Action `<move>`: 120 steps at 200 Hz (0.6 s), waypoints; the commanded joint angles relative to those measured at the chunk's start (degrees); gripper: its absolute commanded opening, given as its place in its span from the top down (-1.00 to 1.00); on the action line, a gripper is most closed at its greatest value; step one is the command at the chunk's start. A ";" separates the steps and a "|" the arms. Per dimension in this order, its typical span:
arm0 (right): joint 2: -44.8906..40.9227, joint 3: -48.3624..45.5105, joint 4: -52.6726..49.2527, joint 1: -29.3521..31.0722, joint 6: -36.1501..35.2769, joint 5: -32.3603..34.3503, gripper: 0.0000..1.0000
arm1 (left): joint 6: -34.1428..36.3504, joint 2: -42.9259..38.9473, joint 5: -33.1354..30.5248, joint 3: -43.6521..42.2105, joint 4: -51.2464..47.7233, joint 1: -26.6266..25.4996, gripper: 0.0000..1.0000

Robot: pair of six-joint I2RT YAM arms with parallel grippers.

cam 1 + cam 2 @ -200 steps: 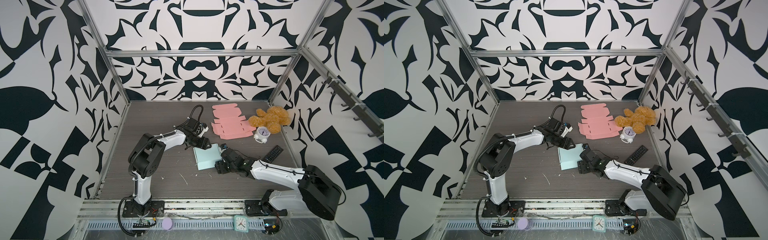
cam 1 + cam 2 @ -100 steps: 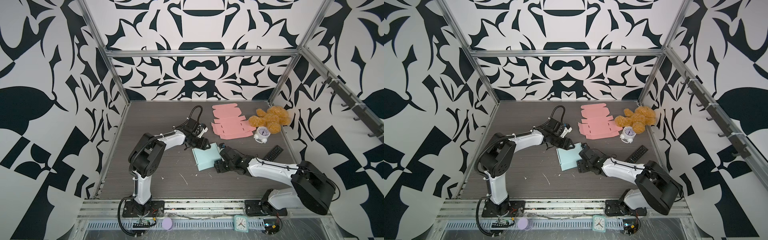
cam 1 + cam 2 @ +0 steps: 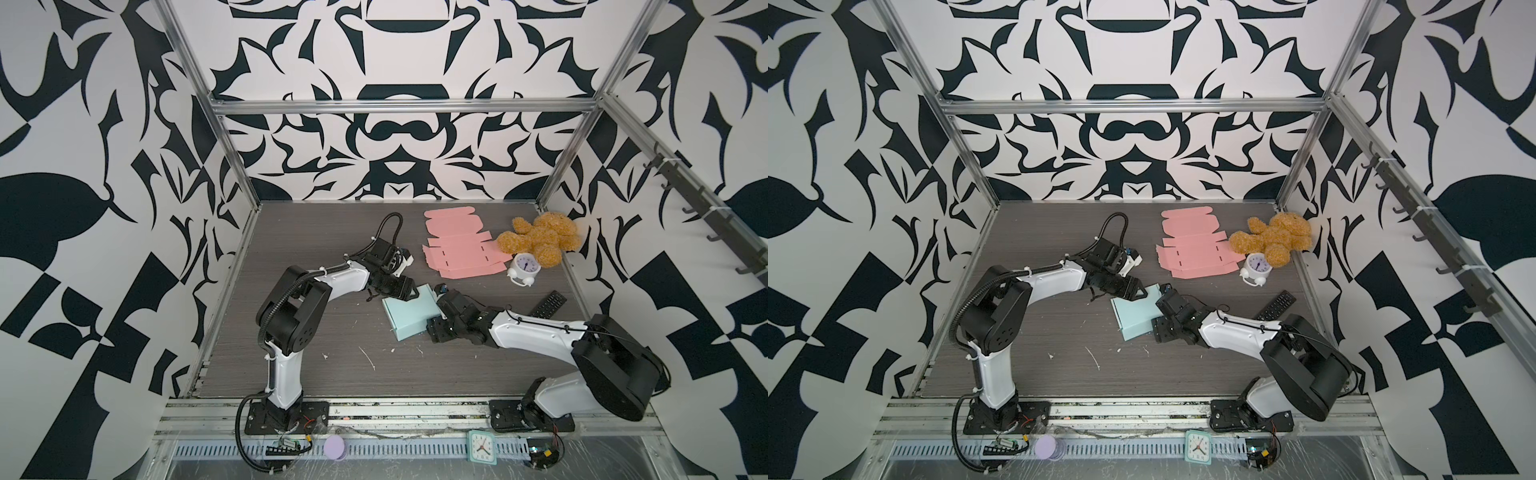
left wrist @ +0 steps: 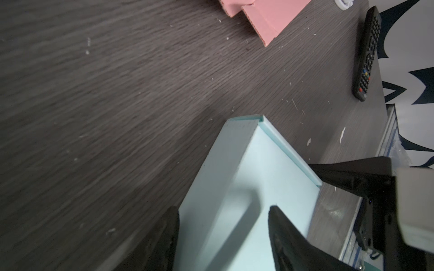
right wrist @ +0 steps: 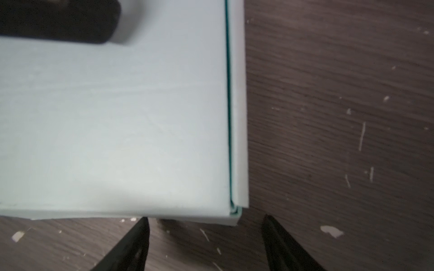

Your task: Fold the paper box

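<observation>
Box [image 3: 409, 313] sits mid-table [image 3: 332, 232], lid down, nearly done. My read is that the step now is seating the lid flush.

Left gripper [image 4: 223, 208]: jaws part-open, straddling the box's far corner, one finger beside the outer wall, the other over the lid. Can't tell if it's pressing, since the view's too close.

Right gripper [image 5: 205, 218]: jaws wide, empty, tips just off the near edge, w/ the lid seam [image 5: 229, 117] running ahead between them.

Pls pin the far corner w/ left, then bring right in square to the edge, low & slow, so the box doesn't skate or the flap buckle.
</observation>
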 commanded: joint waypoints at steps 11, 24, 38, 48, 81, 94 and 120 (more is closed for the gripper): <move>1.39 2.83 4.65 -0.57 -0.20 1.35 -0.55 | -0.37 -1.38 3.21 -1.72 -1.66 -0.61 -0.26; 1.75 3.13 4.82 -0.56 -0.31 1.53 -0.55 | -0.50 -1.89 3.51 -2.12 -1.76 -0.60 -0.26; 2.00 3.32 5.02 -0.73 -0.42 1.69 -0.54 | -0.55 -2.59 3.57 -2.38 -2.00 -0.60 -0.26; 2.16 3.40 5.35 -0.81 -0.46 1.70 -0.54 | -0.53 -3.12 3.79 -2.77 -2.22 -0.60 -0.26; 2.87 4.19 6.01 -0.90 -0.62 1.54 -0.54 | -0.81 -4.63 4.52 -4.03 -2.67 -0.60 -0.26; 3.45 4.64 6.29 -0.89 -0.73 1.27 -0.54 | -1.20 -5.01 4.77 -4.66 -2.58 -0.60 -0.26; 4.10 5.42 6.55 -0.90 -0.78 0.56 -0.53 | -2.55 -6.13 5.51 -6.82 -1.08 -0.60 -0.26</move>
